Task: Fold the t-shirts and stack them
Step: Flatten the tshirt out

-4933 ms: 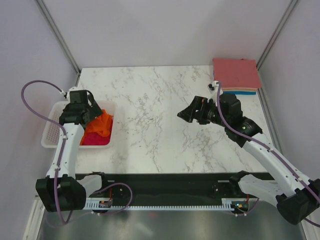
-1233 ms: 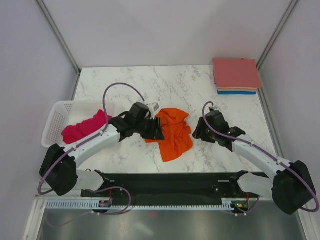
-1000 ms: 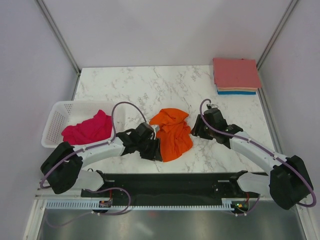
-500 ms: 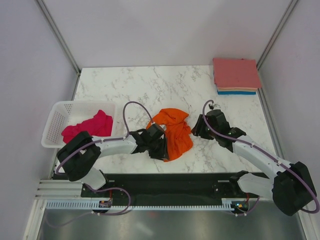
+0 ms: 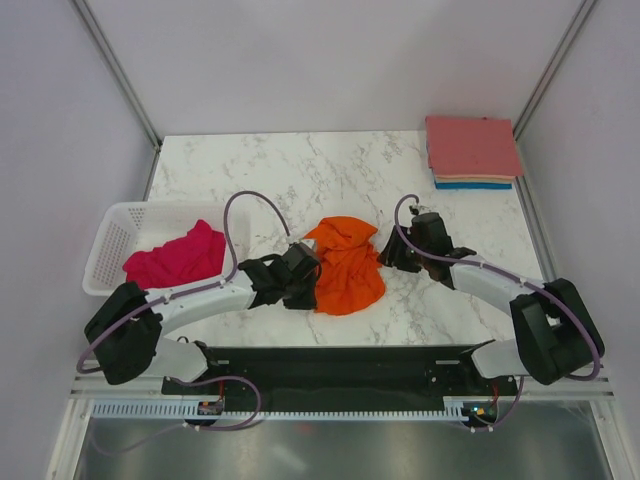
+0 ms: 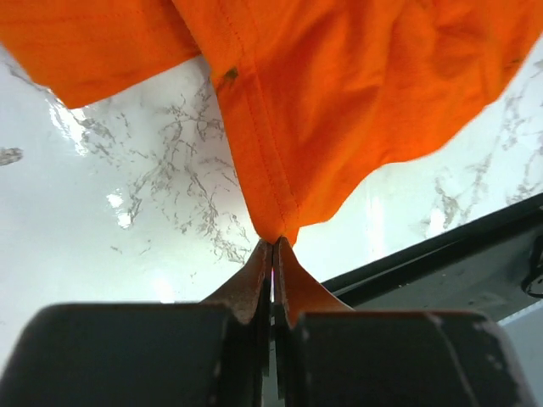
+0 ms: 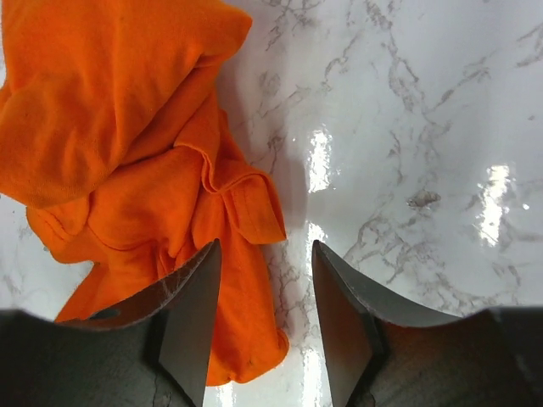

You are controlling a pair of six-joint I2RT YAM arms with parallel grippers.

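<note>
Pinching the left hem of the orange shirt [image 5: 345,268], left jaws clamp tight, likely to spread it; right jaws hover part-open, empty.

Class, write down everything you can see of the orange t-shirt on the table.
The orange t-shirt is bright, plain, soft-looking cloth with stitched hems. It lies crumpled and unfolded on the marble table, near the front middle, between both arms. The left end effector is shut on a hem corner at its left side, drawing the cloth to a point. The open right end effector sits at its right edge, over a bunched fold.
</note>
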